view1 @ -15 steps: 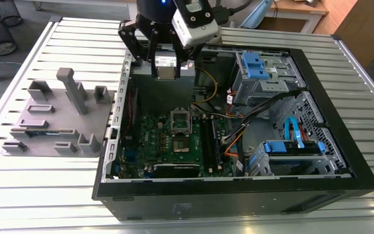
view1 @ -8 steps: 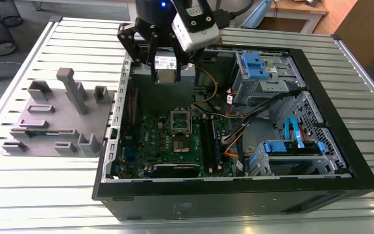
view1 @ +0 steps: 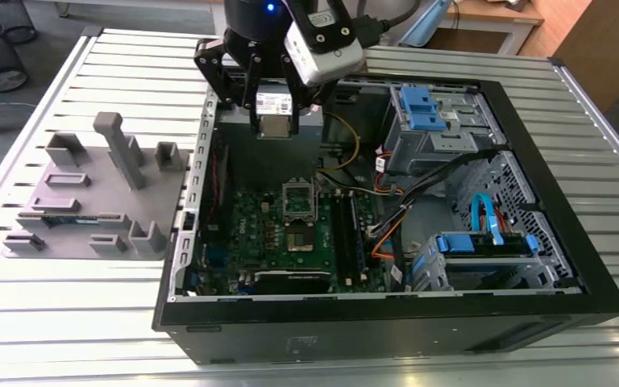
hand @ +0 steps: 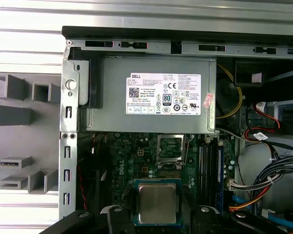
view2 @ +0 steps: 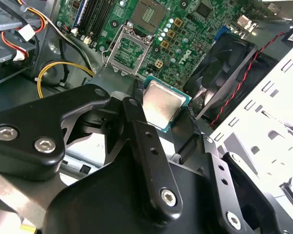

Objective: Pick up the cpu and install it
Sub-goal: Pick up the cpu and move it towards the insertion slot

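Broadly, a slatted metal desk (view1: 62,322) carries a black computer case (view1: 396,326) that lies open on its side across the middle and right of the exterior view. A grey moulded parts tray (view1: 84,201) sits just beside the case, at the exterior view's left. Inside the case, a grey power supply (hand: 112,92) with a white label sits against the case wall nearest the arm. The green motherboard (view1: 277,242) lies beside it, lower in the exterior view. The metal-framed cpu socket (view1: 299,198) sits on that board, close to the power supply. At the upper middle of the exterior view the black claw (view1: 274,121) hangs over the power supply end of the case. Its fingers (view2: 141,126) pinch the cpu (view2: 162,105) by two opposite edges. The chip's silvery top faces the wrist cameras, and the chip is apart from the socket
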Motion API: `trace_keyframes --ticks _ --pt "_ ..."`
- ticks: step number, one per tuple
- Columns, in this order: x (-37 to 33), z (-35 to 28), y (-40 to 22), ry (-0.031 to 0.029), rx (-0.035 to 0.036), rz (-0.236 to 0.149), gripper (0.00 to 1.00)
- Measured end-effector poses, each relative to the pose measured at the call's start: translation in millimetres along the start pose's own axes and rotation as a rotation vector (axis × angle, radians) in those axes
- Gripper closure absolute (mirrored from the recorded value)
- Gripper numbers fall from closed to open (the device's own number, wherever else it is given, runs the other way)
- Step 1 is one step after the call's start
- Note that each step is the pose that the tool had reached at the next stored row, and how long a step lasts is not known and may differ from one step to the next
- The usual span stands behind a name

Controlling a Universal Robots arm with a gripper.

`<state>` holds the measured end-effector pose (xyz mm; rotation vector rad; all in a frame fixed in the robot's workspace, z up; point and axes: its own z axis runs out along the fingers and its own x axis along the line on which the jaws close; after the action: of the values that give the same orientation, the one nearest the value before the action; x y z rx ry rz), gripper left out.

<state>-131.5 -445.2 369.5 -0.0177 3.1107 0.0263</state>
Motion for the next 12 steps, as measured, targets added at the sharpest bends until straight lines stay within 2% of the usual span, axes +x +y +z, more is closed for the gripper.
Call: trace_keyframes --ticks 5,12 --pt "-1.9 0.2 0.0 0.0000 -0.0001 0.000 0.53" --pt "-10.2 0.6 -0.1 0.0000 0.0000 0.000 0.53"
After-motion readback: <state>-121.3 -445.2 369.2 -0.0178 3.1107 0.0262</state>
